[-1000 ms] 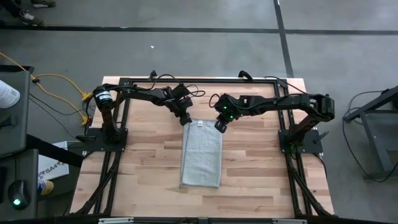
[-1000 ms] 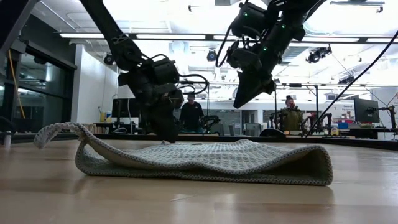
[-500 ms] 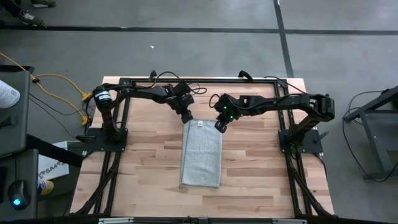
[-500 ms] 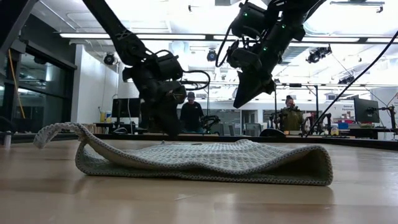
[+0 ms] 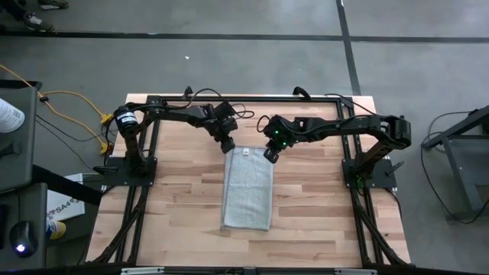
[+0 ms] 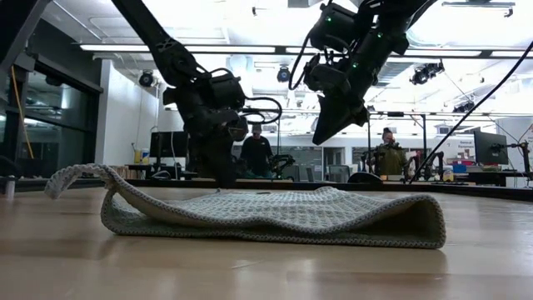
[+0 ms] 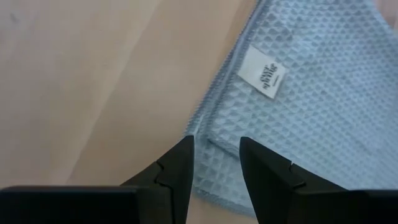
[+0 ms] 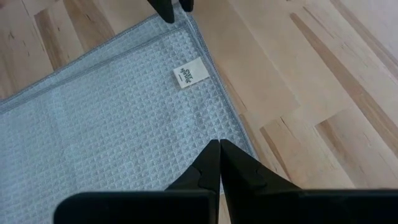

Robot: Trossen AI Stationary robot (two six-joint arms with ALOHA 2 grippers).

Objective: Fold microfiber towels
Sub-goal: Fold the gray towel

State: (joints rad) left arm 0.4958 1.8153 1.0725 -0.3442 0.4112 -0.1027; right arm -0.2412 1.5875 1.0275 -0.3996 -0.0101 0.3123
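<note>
towel [image 5: 247, 194] – folded narrow, flat mid-table [image 5: 321, 214], one near corner curling up in low view | white tag [image 7: 265, 73] at far end | left gripper [image 5: 226, 145] – over far left corner, fingers slightly apart, holding nothing | right gripper [image 5: 269, 155] – raised above far right corner, fingers pressed together, empty
</note>
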